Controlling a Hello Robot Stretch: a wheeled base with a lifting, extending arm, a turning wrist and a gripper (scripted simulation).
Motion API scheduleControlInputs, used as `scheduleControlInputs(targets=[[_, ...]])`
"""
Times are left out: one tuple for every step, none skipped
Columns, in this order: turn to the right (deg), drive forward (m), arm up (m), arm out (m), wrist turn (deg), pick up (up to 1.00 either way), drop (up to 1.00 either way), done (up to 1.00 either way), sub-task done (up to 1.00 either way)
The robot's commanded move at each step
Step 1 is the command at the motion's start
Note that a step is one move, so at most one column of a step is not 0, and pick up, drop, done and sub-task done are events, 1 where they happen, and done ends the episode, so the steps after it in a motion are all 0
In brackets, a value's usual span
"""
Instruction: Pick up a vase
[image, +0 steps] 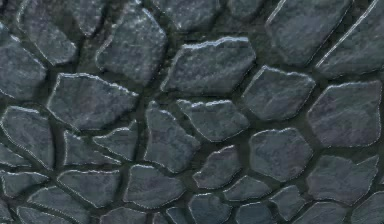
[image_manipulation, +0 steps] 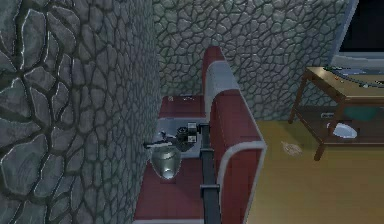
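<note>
gripper (image_manipulation: 168, 139) by grey vase (image_manipulation: 163, 163) on red sofa (image_manipulation: 235, 135); hold unclear; wooden table (image_manipulation: 335, 92) at right

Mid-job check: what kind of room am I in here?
Probably a living room, though I can't be sure: stone-clad walls, red cushioned seats beside them, and a wooden table with what looks like a screen above it.

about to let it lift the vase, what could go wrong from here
1. The vase stands on the seat close beside the stone wall; the gripper near it could scrape the wall or tip the vase.
2. I cannot tell whether the gripper holds the vase, so a lift might come up without it.
3. The wall ahead looks very near, so driving on would likely bump it.
</note>
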Motion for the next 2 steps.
scheduleControlInputs(targets=[[0.0, 0.0, 0.0, 0.0, 18.0, 0.0, 0.0, 0.0, 0.0], [0.0, 0.0, -0.3, 0.0, 0.0, 0.0, 0.0, 0.0, 0.0]])
